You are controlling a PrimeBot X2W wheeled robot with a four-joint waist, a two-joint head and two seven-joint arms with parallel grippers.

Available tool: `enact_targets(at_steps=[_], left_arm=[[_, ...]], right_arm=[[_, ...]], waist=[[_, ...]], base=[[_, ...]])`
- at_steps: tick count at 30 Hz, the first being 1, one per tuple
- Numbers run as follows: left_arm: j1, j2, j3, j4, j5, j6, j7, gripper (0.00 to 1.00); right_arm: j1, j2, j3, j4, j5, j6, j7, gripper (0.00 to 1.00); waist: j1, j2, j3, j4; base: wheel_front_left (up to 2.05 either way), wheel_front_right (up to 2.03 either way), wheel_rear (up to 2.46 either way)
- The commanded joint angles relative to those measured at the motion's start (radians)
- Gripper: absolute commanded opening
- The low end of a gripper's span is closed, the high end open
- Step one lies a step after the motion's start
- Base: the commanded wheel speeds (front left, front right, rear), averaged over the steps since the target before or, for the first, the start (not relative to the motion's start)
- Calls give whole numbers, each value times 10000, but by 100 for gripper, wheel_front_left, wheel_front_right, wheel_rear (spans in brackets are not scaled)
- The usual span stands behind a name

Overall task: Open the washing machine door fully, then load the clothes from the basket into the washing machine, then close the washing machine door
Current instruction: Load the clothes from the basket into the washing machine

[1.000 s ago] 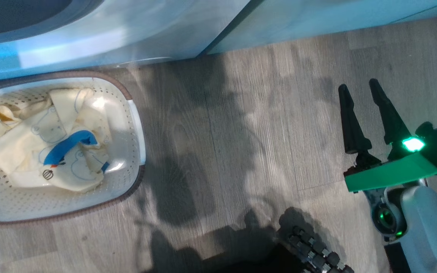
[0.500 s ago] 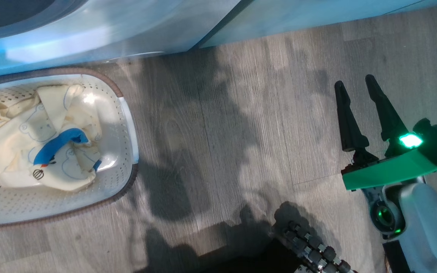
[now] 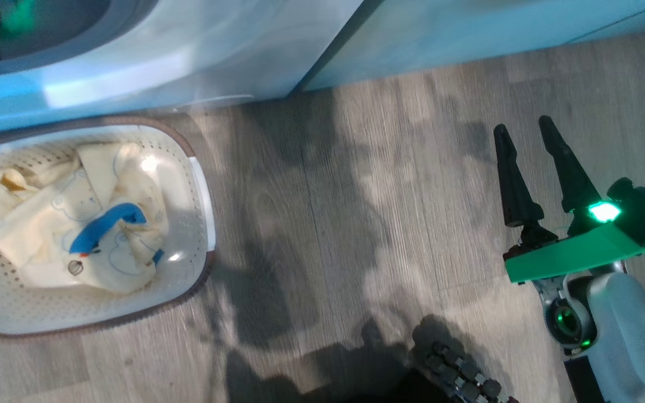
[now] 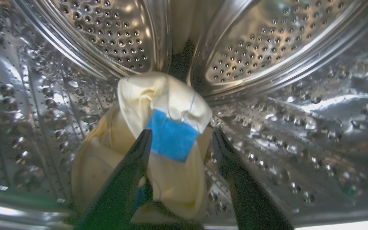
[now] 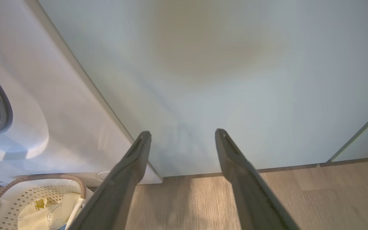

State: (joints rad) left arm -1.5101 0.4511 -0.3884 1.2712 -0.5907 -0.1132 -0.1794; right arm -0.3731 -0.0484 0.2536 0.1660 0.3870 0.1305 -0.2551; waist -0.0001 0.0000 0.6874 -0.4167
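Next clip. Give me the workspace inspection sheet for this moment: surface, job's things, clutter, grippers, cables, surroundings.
Surface: wood-look floor, crossed by shadows.
Job's things: basket on the floor before the washing machine, pale yellow clothes inside it; one garment lies in the steel drum.
Clutter: nothing seen.
Grippers: left gripper open inside the drum, fingers flanking the garment; right gripper open, empty, above the floor.
Cables: nothing seen; dark ribbed part at the head view's bottom edge, cannot tell what.
Surroundings: pale green cabinets beside the machine.
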Motion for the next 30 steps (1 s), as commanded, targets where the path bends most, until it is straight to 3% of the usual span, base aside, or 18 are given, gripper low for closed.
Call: enact_targets(at_steps=[1, 16, 20, 30], left_arm=[[133, 254, -23, -166, 75, -80, -60, 100], [3162, -252, -124, -1025, -307, -170, -813, 100], [4248, -179, 243, -2120, -277, -111, -820, 100], [7769, -219, 1574, -5611, 306, 607, -822, 100]], right_arm=[[308, -19, 63, -219, -24, 2, -67, 100], [1215, -52, -309, -60, -308, 2, -67, 100], [1449, -131, -379, -58, -332, 2, -67, 100], [1841, -242, -586, -212, -389, 2, -67, 100]], waist=[[1, 0, -248, 58], [1, 0, -2192, 547], [1, 0, -2658, 719], [1, 0, -3468, 1009]], base=[[0, 0, 0], [0, 0, 0], [0, 0, 0], [0, 0, 0]])
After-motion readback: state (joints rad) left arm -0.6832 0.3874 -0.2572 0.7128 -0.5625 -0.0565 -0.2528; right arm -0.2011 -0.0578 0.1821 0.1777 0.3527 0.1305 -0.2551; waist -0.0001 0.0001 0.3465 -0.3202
